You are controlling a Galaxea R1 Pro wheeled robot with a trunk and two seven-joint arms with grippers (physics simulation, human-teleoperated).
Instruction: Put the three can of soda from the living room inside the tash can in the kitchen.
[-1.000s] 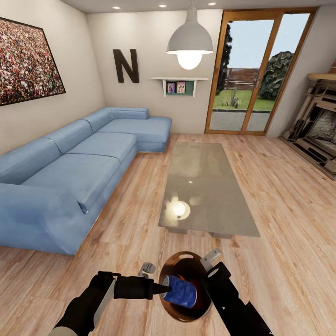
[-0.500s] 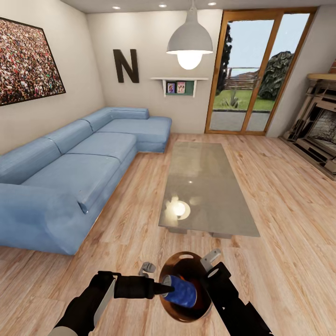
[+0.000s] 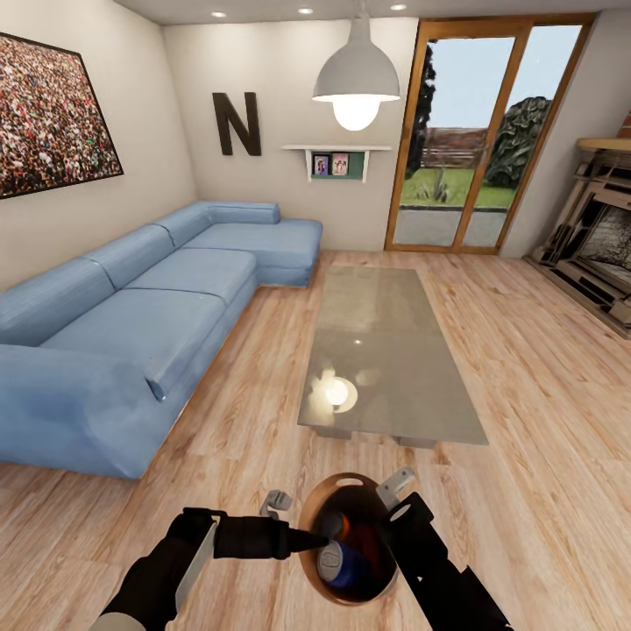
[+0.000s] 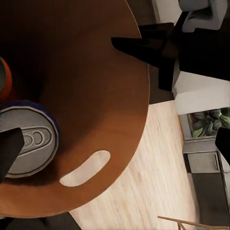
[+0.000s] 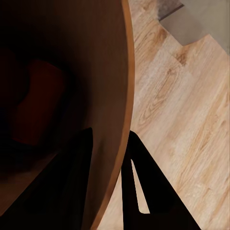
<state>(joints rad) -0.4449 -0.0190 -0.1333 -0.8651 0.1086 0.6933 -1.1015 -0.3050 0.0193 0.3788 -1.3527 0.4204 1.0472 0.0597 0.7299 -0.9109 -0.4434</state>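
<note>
The tash can (image 3: 375, 526), copper-brown inside, hangs just above the wood floor in front of me. My right gripper (image 3: 396, 501) is shut on its rim; in the right wrist view the fingers (image 5: 143, 182) straddle the wall (image 5: 115, 96). A dark blue can of soda (image 3: 338, 566) stands inside the bin, silvery end up (image 4: 28, 146). An orange can of soda (image 3: 340, 526) lies beside it (image 4: 4, 81), and shows dimly in the right wrist view (image 5: 38, 100). My left gripper (image 3: 308, 542) hovers over the bin's mouth, open, its fingers apart with nothing held (image 4: 67, 91).
A low glass table (image 3: 386, 350) stands straight ahead on the plank floor. The long blue corner sofa (image 3: 149, 315) runs along the left. Wood-framed glass doors (image 3: 482, 140) are at the back, a brick fireplace (image 3: 605, 245) at the right.
The blue can has left my left gripper and dropped deeper into the bin, uncovering the orange can beside it. Both arms and the view stay put.
</note>
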